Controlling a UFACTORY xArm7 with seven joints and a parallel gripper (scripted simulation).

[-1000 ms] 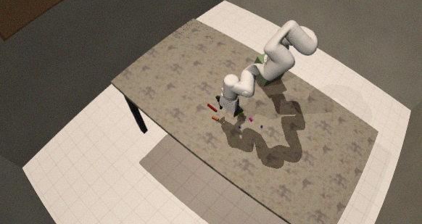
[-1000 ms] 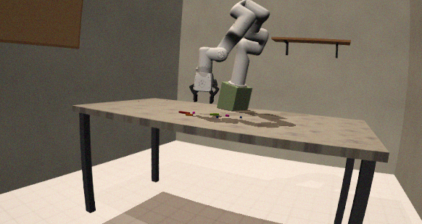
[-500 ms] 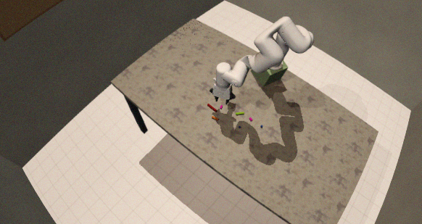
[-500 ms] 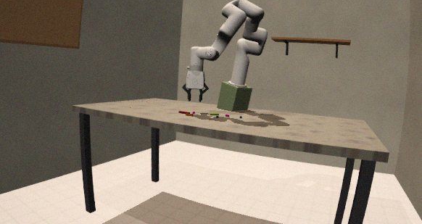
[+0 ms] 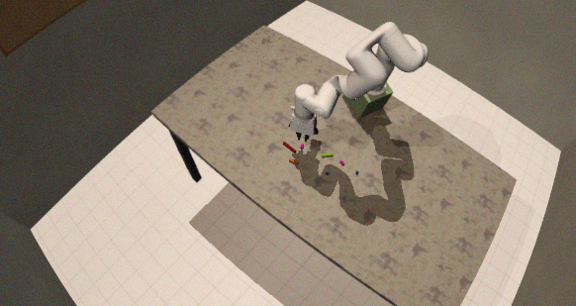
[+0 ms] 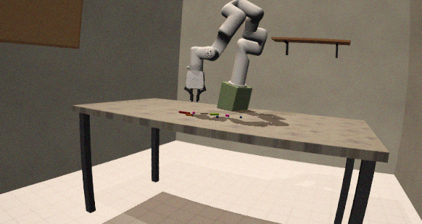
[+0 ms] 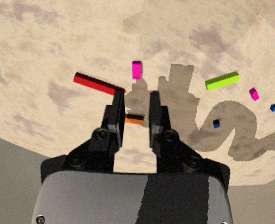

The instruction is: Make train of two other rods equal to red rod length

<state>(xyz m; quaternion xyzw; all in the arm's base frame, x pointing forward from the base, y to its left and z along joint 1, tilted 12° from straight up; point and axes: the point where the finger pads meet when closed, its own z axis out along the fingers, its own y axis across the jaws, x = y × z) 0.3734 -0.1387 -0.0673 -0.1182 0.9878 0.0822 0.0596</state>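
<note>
The red rod (image 5: pixel 289 147) (image 6: pixel 184 112) (image 7: pixel 97 83) lies flat on the table. A magenta rod (image 5: pixel 302 146) (image 7: pixel 137 70) lies just past its end, and an orange rod (image 5: pixel 294 161) (image 7: pixel 135 120) just in front of it. The lime rod (image 5: pixel 327 154) (image 6: pixel 214 114) (image 7: pixel 222 80) lies to the right. Beyond it are a second magenta rod (image 5: pixel 341 162) (image 7: pixel 254 94) and one blue rod; the other blue rod lies in front of the lime rod. My gripper (image 5: pixel 303 139) (image 6: pixel 195 99) (image 7: pixel 137 103) hangs well above the red and orange rods. Its fingers are drawn close with a narrow gap and hold nothing.
The arm stands on a green base block (image 5: pixel 371 102) (image 6: pixel 234 96) behind the rods. The table's near edge (image 5: pixel 238 189) runs a short way in front of the orange rod. A wall shelf (image 6: pixel 312 40) hangs far behind.
</note>
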